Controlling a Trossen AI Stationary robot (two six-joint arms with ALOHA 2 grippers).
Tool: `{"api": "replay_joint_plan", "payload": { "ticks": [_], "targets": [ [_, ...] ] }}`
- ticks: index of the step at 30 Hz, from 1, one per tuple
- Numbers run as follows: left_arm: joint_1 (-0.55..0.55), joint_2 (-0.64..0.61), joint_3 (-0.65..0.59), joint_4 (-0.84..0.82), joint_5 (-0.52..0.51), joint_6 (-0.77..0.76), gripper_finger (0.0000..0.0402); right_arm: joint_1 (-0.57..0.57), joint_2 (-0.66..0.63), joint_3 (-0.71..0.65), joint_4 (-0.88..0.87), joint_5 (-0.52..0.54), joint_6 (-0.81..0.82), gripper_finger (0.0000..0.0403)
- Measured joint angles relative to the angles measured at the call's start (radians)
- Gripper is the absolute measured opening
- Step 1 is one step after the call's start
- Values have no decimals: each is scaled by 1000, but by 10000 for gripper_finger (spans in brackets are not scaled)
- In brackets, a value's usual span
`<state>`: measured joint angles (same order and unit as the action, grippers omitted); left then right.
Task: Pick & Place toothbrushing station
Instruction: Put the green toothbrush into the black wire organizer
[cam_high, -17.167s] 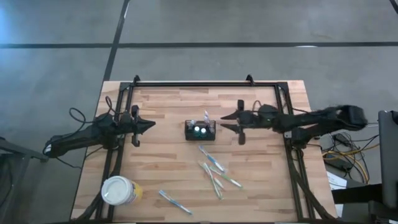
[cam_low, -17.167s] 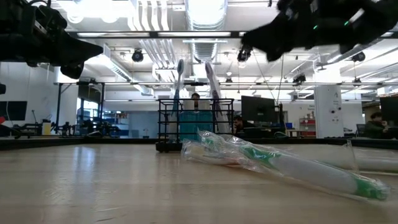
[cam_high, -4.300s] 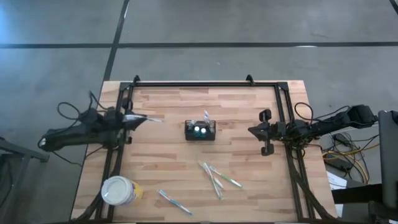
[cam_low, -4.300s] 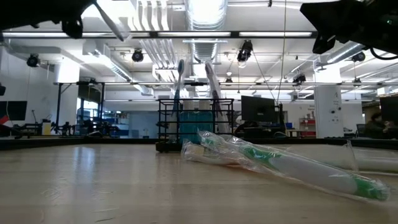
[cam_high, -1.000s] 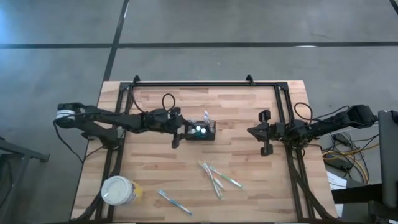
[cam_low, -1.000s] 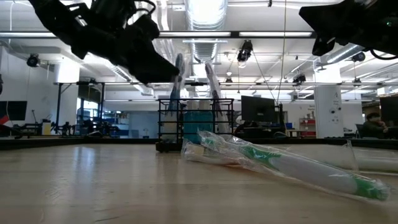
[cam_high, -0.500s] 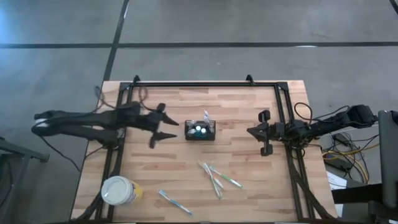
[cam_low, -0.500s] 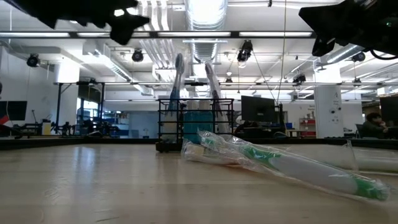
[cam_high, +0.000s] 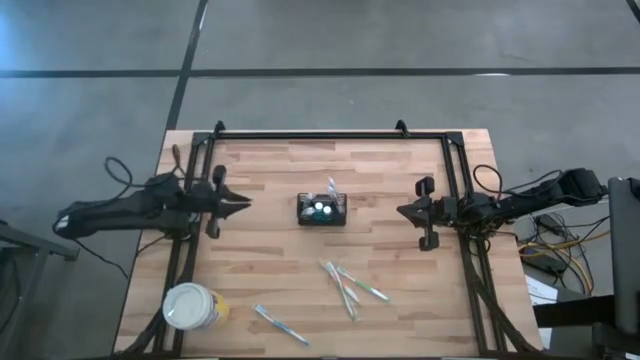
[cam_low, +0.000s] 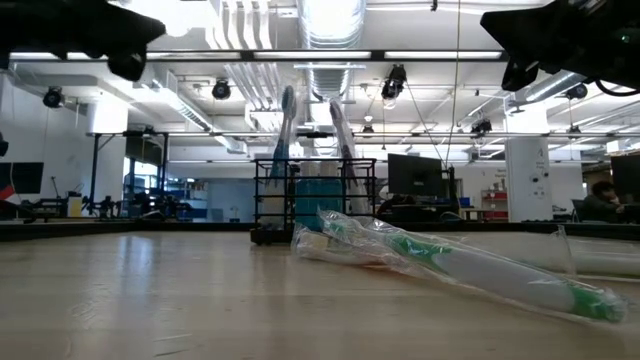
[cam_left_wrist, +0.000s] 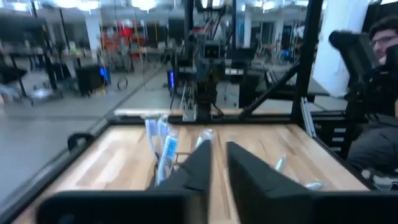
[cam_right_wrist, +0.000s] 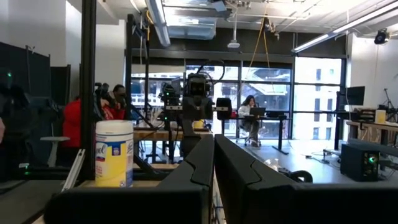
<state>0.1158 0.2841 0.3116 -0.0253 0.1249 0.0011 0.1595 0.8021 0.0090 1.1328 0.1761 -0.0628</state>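
While the high view is showing the black wire-mesh caddy (cam_high: 322, 210) sitting mid-table, upright toothbrushes (cam_low: 288, 125) showing in the low and left wrist views, left gripper (cam_high: 243, 202) empty, fingers nearly together, right gripper (cam_high: 402, 210) pressed together.

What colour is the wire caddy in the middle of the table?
Black; the caddy shows best in the high view.

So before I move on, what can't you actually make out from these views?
- Caddy contents: too small in the high view, blurred in the left wrist view.
- Left gripper: cut off by the low view's top edge.
- Wipes canister: label unreadable from above.
- Wrapped toothbrushes: the nearest hides the others in the low view.
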Motion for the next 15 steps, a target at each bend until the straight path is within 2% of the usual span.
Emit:
{"api": "replay_joint_plan", "payload": {
  "ticks": [1,3,11,15],
  "targets": [
    [0,-24,-15,-5,0,13,22,0,0,0,0,0,0,8],
    [0,-70,-43,-9,0,48,10,0,0,0,0,0,0,8],
    [0,-204,-145,-15,-1,57,4,0,0,0,-4,0,-5,8],
    [-1,-242,-182,-23,-60,39,9,0,0,0,-8,1,-12,8]
  ]
}}
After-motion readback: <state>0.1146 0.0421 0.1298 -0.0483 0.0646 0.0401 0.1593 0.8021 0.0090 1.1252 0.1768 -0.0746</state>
